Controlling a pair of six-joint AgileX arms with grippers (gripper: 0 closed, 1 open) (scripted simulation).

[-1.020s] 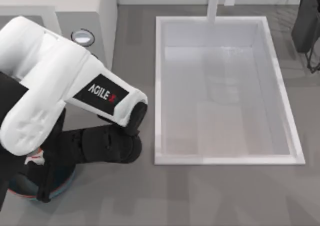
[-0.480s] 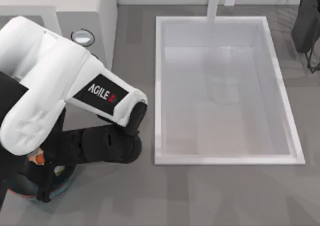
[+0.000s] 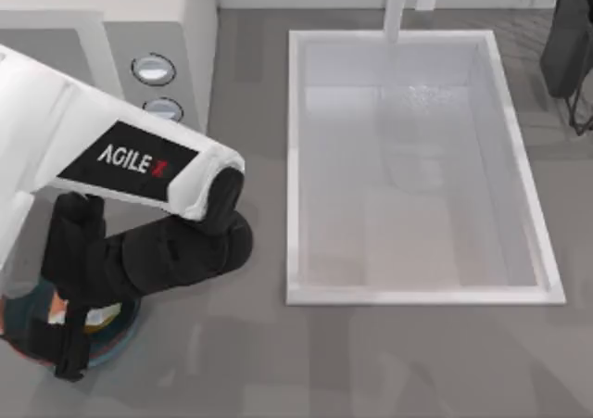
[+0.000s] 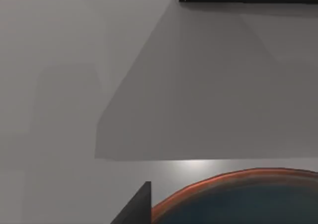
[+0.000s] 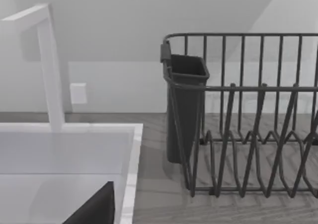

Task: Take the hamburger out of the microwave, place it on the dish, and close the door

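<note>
Teal dish (image 3: 119, 339) — mostly hidden under left tool (image 3: 69, 330) | hamburger (image 3: 93, 318) half-covered | grip unclear

Below my left wrist I see the dish (image 4: 238, 201), its reddish rim curving over the grey table (image 4: 74, 110).

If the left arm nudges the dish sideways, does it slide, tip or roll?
Probably slides. The dish looks round and shallow in the left wrist view, resting flat on the smooth grey table, so little would catch it. Tipping seems unlikely from a low push; pressing down on its thin reddish rim might rock it. It likely keeps its shape like stiff crockery.
</note>
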